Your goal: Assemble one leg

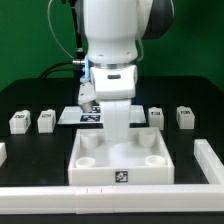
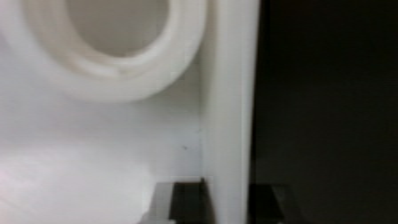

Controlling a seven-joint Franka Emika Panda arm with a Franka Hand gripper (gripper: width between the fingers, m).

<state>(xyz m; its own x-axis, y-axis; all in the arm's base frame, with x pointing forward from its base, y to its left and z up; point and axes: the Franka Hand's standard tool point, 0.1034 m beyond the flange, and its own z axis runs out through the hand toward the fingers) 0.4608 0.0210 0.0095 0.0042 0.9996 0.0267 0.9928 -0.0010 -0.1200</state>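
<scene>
Nearest the camera, a white rail (image 1: 60, 198) runs along the near edge of the dark counter (image 1: 35, 150), and a second white bar (image 1: 207, 160) heads back on the exterior view's right. Just beyond the rail sits the big white tray (image 1: 122, 176), with a tag on its near wall and round sockets (image 1: 88, 157) at its corners.

The legs are four small white blocks, each with a black-and-white tag. All of them stand on the counter in a row on the far side of the tray, none in a socket. On the exterior view's left are the outer left leg (image 1: 20, 121) and the inner left leg (image 1: 45, 120), near each other but not touching. On the exterior view's right are the inner right leg (image 1: 155, 116) and the outer right leg (image 1: 184, 117).

Between the two pairs the arm comes straight down, and the end effector (image 1: 118, 130) hangs low over the far middle of the tray. Whether its fingers are spread or closed I cannot tell — from outside it is white against white. The wrist view is too close and blurred to settle it. It shows only one round socket (image 2: 107, 50), a white upright edge beside it, dark counter past that and the two dark fingertips at the bottom.

Behind the arm the marker board (image 1: 88, 117) lies flat on the counter, partly hidden.
</scene>
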